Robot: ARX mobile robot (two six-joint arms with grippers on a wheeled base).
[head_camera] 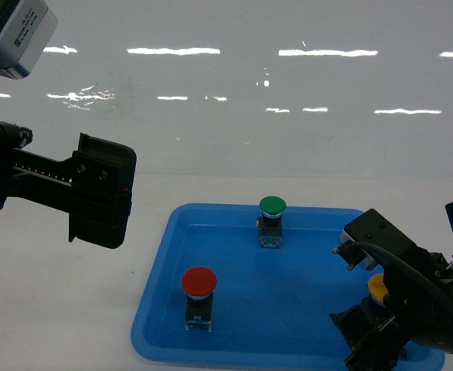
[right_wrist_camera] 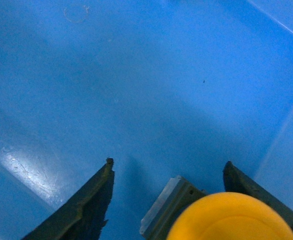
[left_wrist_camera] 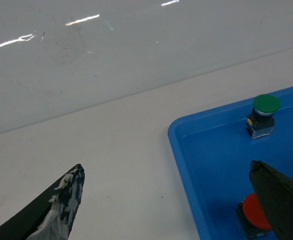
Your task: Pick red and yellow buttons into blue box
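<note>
The red button (head_camera: 199,282) stands upright in the front left of a shallow blue tray (head_camera: 153,301). Only a sliver of the yellow button (head_camera: 376,287) shows at the tray's right side, behind my right arm. My right gripper (right_wrist_camera: 168,162) is open low over the tray floor, and the yellow button (right_wrist_camera: 231,220) sits between its fingers, closer to the right finger, with a gap on the left. My left gripper (head_camera: 99,189) hangs open above the white table, left of the tray. Its right finger (left_wrist_camera: 281,200) partly covers the red button (left_wrist_camera: 256,212). The blue box is out of view.
A green-capped button (head_camera: 272,206) stands near the tray's back edge, also seen as the green button (left_wrist_camera: 265,103) in the left wrist view. A glossy white wall rises behind the white table (left_wrist_camera: 116,165).
</note>
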